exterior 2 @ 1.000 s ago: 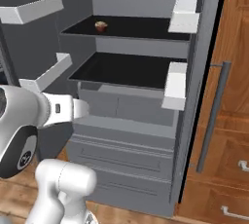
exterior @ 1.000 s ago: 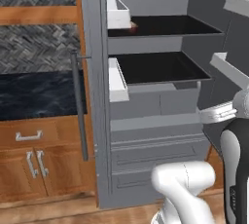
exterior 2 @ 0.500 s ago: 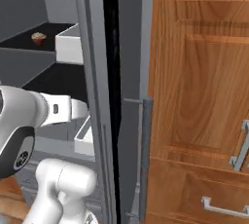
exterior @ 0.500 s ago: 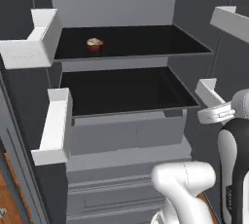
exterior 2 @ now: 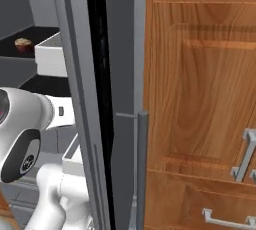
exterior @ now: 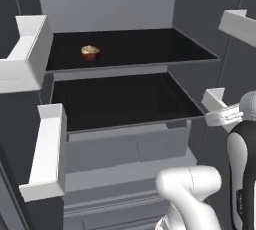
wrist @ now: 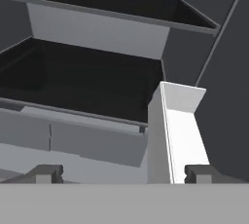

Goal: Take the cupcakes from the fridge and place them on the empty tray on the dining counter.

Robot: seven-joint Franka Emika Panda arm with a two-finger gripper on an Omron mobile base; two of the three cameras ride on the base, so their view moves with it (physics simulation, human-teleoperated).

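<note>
You see one small tan-topped cupcake in a dark wrapper [exterior: 90,52] at the left of the open grey fridge's [exterior: 115,6] upper black shelf [exterior: 150,46]. Right of it, a white door bin [wrist: 180,130] sits ahead of your wide-open gripper [wrist: 124,173], which holds nothing.
</note>
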